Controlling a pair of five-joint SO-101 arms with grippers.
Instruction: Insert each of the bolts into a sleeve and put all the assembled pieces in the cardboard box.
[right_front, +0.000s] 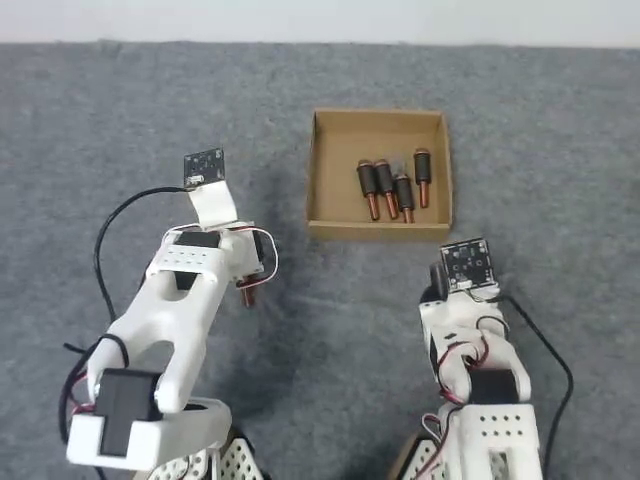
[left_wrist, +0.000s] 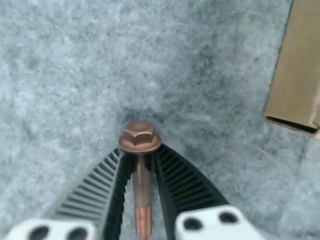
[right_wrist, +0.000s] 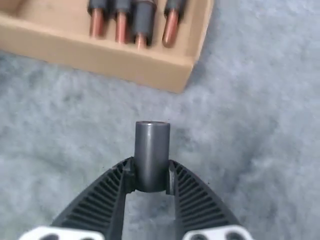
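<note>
Left wrist view, tool (left_wrist: 142, 156) clamped on bolt (left_wrist: 141, 180)

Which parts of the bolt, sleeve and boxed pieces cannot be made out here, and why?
High view: most of the bolt lies under the left arm.
Left wrist view: the bolt's tip runs off the picture's edge.
Right wrist view: the edge cuts off the assembled pieces; the right gripper hides the gripped sides of the sleeve.
</note>
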